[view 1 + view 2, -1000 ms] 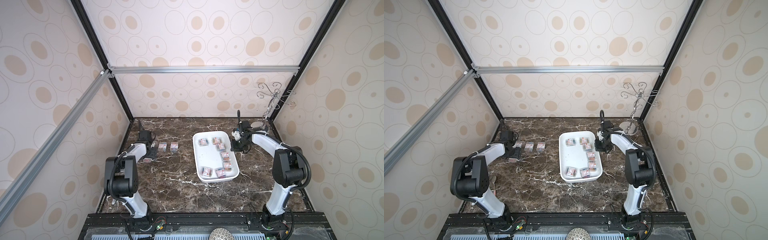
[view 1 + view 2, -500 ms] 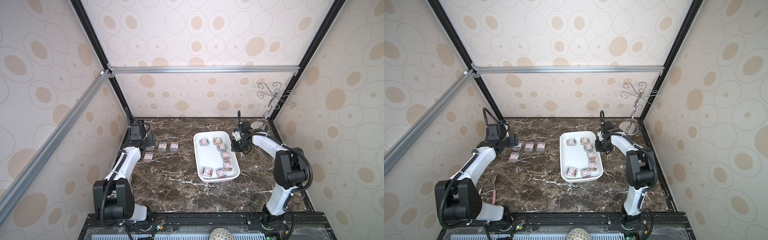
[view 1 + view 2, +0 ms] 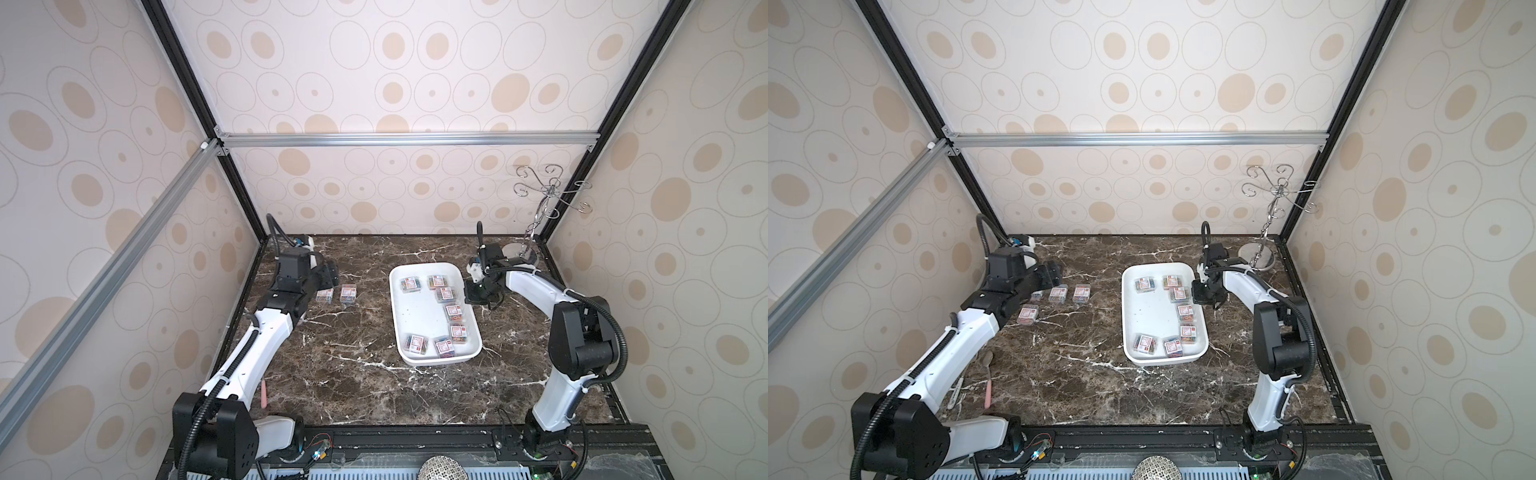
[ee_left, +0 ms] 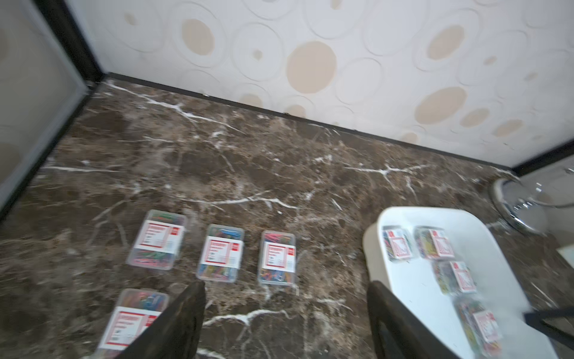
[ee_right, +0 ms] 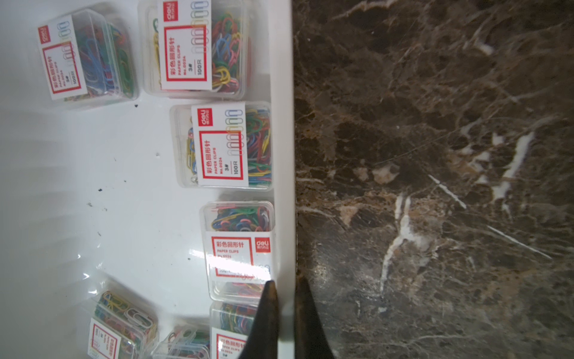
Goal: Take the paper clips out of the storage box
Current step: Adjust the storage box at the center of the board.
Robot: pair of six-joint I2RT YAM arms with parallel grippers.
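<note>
The right gripper [image 5: 285, 284] was clamped on the storage box [image 5: 93, 186]. In the right wrist view its two dark fingers [image 5: 268, 298] stood almost together with the white rim pinched between them. One finger was inside the tray, just beside a clear box of paper clips [image 5: 239, 248]; the other was outside, over the marble table [image 5: 435, 155]. In both top views this gripper [image 3: 478, 293] sat at the far part of the tray's side nearest the right arm. Seven boxes lay inside the storage box [image 3: 419, 316], most of them strung along that same side and two at the near end.

The left gripper [image 4: 285, 286] stood released, its fingers [image 4: 186, 310] well apart with only bare marble between them, holding nothing. Four further boxes [image 4: 221, 253] of clips lay on the table near it, three in a row and one closer to the arm, all apart from the tray.
</note>
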